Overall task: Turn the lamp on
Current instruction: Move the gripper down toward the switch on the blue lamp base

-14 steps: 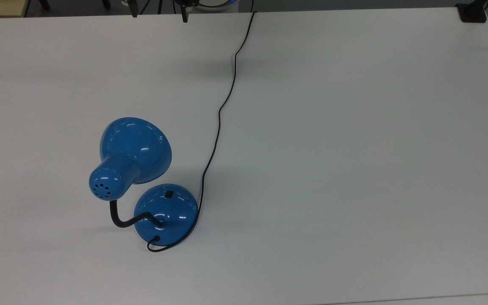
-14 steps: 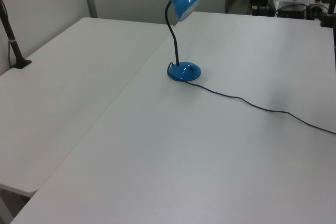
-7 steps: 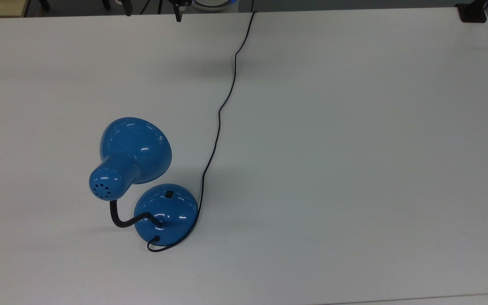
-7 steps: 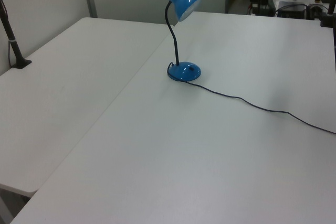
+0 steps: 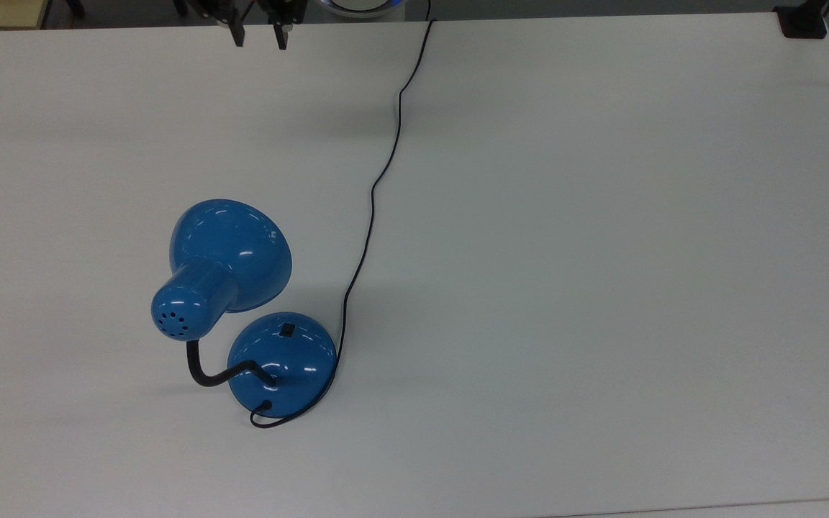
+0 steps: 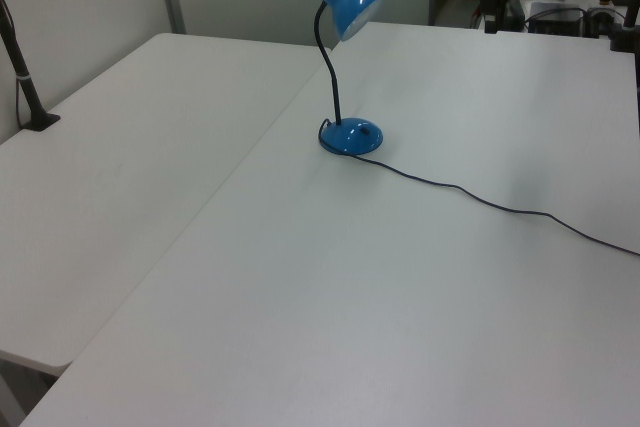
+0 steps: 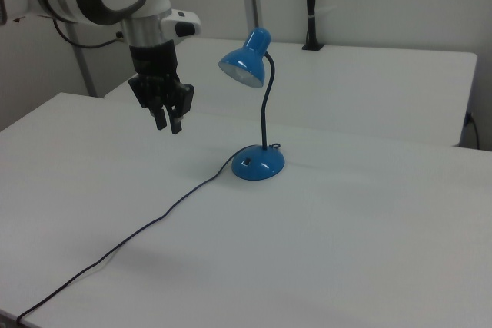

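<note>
**Blue lamp on the white table, gripper aloft**

In the right view, a thin black cord (image 7: 146, 228) trails across the white table (image 7: 346, 251) to the glossy blue desk lamp (image 7: 258, 163) with dome shade, black bendy neck and round base, standing upright. Nearer the camera, the black two-finger gripper (image 7: 168, 122) hangs above the table, well apart from the lamp, jaws slightly parted and empty.

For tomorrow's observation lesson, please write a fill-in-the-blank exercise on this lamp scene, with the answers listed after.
1. The desk lamp is coloured ____.
2. The small black switch sits on the lamp's ____.
3. The thin black ____ trails from the base across the white table.
4. The robot's hand hangs above the table, holding ____.

Answers: blue; base; cord; nothing
</note>
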You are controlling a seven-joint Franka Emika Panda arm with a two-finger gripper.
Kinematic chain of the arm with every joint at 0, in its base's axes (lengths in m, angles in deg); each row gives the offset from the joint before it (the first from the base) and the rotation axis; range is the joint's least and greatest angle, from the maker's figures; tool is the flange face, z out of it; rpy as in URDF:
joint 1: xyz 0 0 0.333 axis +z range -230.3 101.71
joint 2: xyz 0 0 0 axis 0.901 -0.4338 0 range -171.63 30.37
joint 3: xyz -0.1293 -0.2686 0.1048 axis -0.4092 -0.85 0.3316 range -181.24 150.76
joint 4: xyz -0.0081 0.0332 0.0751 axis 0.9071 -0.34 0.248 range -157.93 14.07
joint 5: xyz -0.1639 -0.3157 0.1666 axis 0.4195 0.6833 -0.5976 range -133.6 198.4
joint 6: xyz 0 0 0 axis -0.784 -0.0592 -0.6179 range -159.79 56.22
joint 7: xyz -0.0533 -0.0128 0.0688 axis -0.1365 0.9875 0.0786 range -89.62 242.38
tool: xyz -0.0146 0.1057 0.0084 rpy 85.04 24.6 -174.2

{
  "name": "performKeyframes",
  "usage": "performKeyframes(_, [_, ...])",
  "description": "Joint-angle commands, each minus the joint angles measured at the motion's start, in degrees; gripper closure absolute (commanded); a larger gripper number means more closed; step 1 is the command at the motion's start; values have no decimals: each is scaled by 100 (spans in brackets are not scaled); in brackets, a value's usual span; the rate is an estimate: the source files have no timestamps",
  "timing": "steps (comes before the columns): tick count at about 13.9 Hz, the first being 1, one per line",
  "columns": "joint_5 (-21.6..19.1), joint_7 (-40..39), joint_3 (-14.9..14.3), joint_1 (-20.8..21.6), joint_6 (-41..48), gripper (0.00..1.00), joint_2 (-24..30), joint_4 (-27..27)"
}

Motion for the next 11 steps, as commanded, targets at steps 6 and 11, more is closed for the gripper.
performKeyframes(6, [-389,-690,-124,179,-1661,100,-779,9])
performKeyframes(11, [-371,-807,-124,258,-2865,100,-1552,-34])
